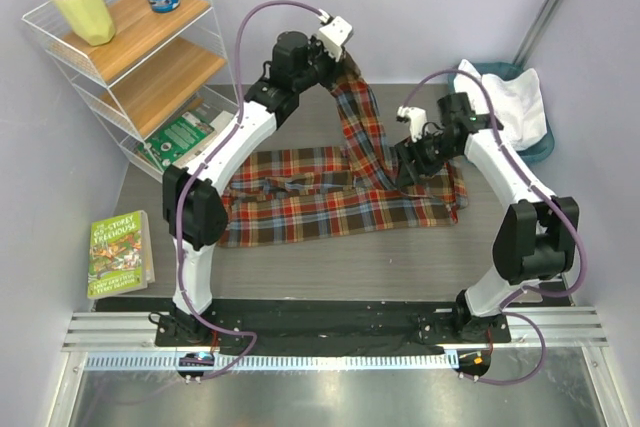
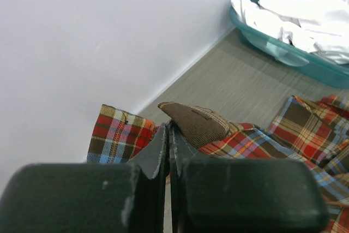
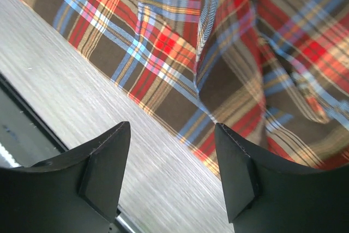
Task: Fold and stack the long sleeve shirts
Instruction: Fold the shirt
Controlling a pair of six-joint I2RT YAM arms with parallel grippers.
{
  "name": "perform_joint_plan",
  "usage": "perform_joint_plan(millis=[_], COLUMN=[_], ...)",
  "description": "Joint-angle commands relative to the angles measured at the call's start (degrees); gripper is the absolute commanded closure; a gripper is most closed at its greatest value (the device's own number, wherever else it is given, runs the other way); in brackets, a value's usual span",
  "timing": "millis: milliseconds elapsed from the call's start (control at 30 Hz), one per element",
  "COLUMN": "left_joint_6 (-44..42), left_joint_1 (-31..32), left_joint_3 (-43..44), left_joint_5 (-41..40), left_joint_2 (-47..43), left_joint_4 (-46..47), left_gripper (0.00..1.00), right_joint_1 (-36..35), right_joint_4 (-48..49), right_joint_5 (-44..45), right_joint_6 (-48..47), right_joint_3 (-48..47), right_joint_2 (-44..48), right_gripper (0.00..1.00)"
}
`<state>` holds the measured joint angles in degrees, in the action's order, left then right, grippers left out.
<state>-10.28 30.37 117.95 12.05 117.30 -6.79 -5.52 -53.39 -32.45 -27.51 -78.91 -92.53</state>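
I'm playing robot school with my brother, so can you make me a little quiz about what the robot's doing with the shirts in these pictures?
1. True or false: the left hand is shut on the plaid shirt.
2. Where is the white shirt? A: in the left hand. B: in the teal basket. C: under the plaid shirt.
3. Fill the gap: the right hand hangs over the plaid shirt and is ____ (open or shut).
Key: 1 true; 2 B; 3 open.
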Motion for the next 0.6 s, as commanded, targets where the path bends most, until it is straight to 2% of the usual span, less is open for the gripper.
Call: perform_joint_plan(millis=[0,167,367,567], left_joint_6=[0.4,-0.8,-1.4,-1.7], left_joint_1=[0.3,0.4,0.4,0.5], left_joint_3=[-4.0,-5.2,-4.7,-3.7], left_joint_5=[1.9,1.9,1.5,1.1], left_joint_2=[-4.0,-4.7,-4.4,-3.9], left_joint_4=[3.6,3.4,3.4,3.3], left_gripper=[1.00,1.00,1.00,1.00], right_joint_1=[-3.1,-5.9,-6.7,-9.2], right_joint_4=[10.2,14.9,19.5,24.1], right_joint_5=[6.5,10.3,7.2,8.1], right_joint_6=[5.2,8.2,12.8,16.3], right_joint_3=[1.8,1.7,1.7,3.2], right_joint_2=[1.8,-0.3,-4.1,-5.5], right_gripper=[0.31,0.31,0.33,0.32])
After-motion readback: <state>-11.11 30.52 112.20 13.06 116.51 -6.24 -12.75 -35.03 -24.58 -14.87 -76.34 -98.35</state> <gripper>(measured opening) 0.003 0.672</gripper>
